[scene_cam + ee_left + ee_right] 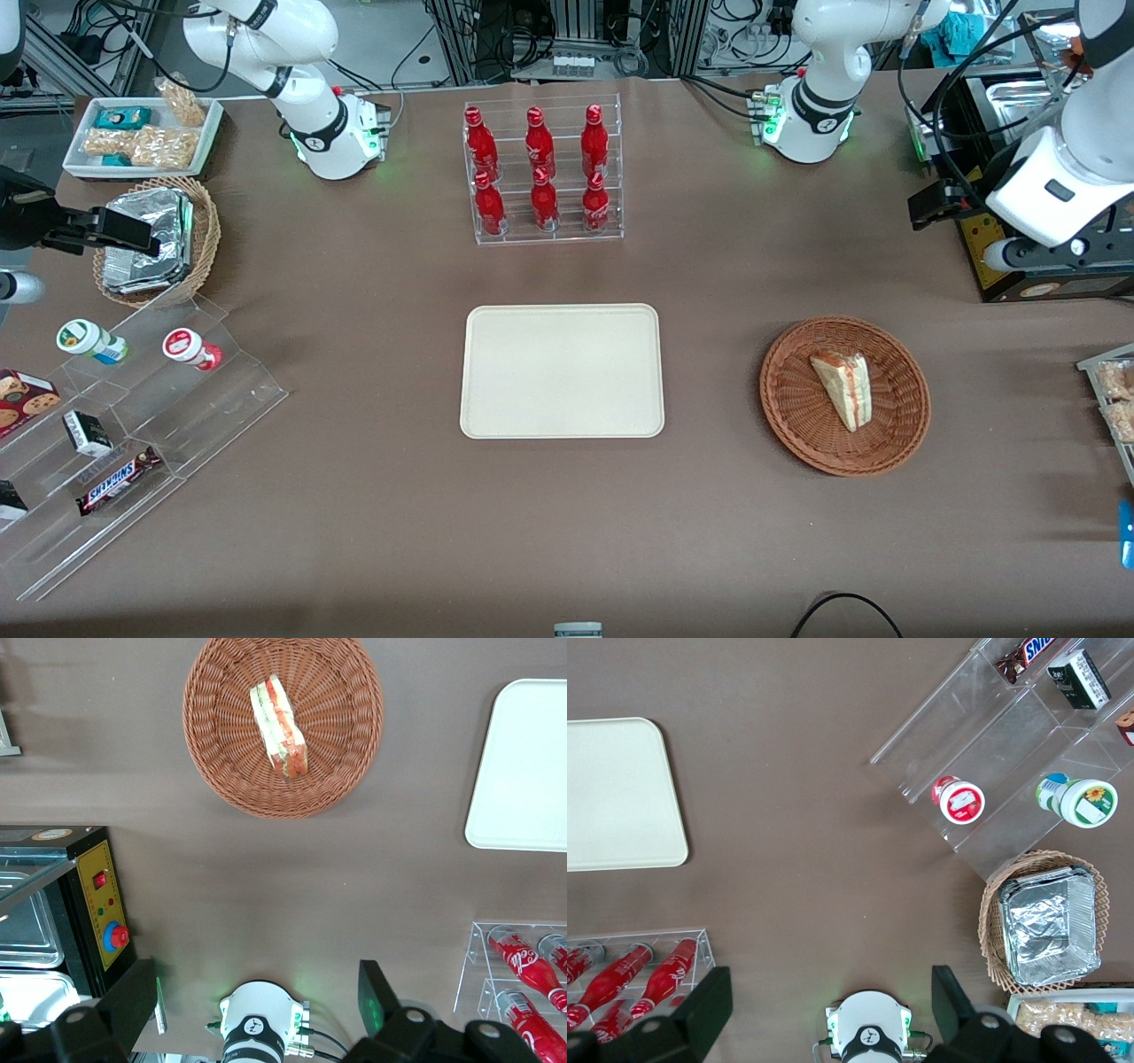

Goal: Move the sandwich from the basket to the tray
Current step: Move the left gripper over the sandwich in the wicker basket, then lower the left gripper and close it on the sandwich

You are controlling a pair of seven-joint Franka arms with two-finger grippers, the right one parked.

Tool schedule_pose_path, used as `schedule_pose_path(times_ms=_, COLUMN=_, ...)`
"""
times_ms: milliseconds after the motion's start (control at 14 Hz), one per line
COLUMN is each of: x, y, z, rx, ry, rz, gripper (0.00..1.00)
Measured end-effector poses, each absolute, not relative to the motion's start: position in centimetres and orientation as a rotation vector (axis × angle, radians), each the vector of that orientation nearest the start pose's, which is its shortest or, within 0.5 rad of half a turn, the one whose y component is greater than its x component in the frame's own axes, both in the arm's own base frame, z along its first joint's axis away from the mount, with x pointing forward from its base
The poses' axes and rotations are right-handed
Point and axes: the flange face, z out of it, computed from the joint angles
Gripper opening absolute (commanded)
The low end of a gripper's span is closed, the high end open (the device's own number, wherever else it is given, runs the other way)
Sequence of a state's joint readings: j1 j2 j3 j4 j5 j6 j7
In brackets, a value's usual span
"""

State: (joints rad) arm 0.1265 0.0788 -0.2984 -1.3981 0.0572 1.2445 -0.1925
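1. Sandwich [842, 388]: lying in the basket [912, 390], untouched, toward the working arm's end of the bench [354, 514].
2. Tray [496, 416]: bare, mid-bench, well apart from the basket.
3. Pincer [257, 1005]: held high, farther from the front camera than the basket, fingers spread wide, grasping nothing.
4. Step in hand, as I read it: approach not begun. Next I must descend over the wedge and close across its bread faces.

Count on the bench: one sandwich [842, 388], one reddish-brown basket [791, 418], one cream tray [562, 370], six red bottles [539, 168] in a clear rack [611, 232], two round tubs [92, 341], one smaller tan basket [206, 232], one working gripper [257, 1010].
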Motion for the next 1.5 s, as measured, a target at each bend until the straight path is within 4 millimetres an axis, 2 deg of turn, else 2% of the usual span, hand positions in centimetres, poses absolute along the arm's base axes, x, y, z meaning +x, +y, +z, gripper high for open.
schedule_pose_path(times_ms=357, x=53.9, y=-7.5, z=62.9, rx=-3.051, ry=-0.056, rz=0.325, gripper=1.00)
schedule_pose_path(times_ms=500, x=54.5, y=-6.7, z=60.7, rx=-3.047, ry=-0.082, rz=0.340, gripper=1.00)
schedule_pose_path(times_ms=643, x=55.7, y=-4.2, z=56.8, rx=-3.047, ry=-0.153, rz=0.345, gripper=1.00)
schedule_pose_path(times_ms=786, x=57.0, y=-1.9, z=52.0, rx=-3.055, ry=-0.208, rz=0.324, gripper=1.00)
schedule_pose_path(times_ms=1000, x=57.8, y=0.1, z=44.3, rx=-3.067, ry=-0.254, rz=0.314, gripper=1.00)
schedule_pose_path(times_ms=1143, x=58.5, y=1.5, z=40.2, rx=-3.106, ry=-0.325, rz=0.273, gripper=1.00)
schedule_pose_path(times_ms=1286, x=59.0, y=2.0, z=37.3, rx=-3.144, ry=-0.448, rz=0.252, gripper=1.00)
schedule_pose_path(times_ms=1500, x=59.9, y=1.3, z=35.0, rx=-3.135, ry=-0.597, rz=0.220, gripper=1.00)
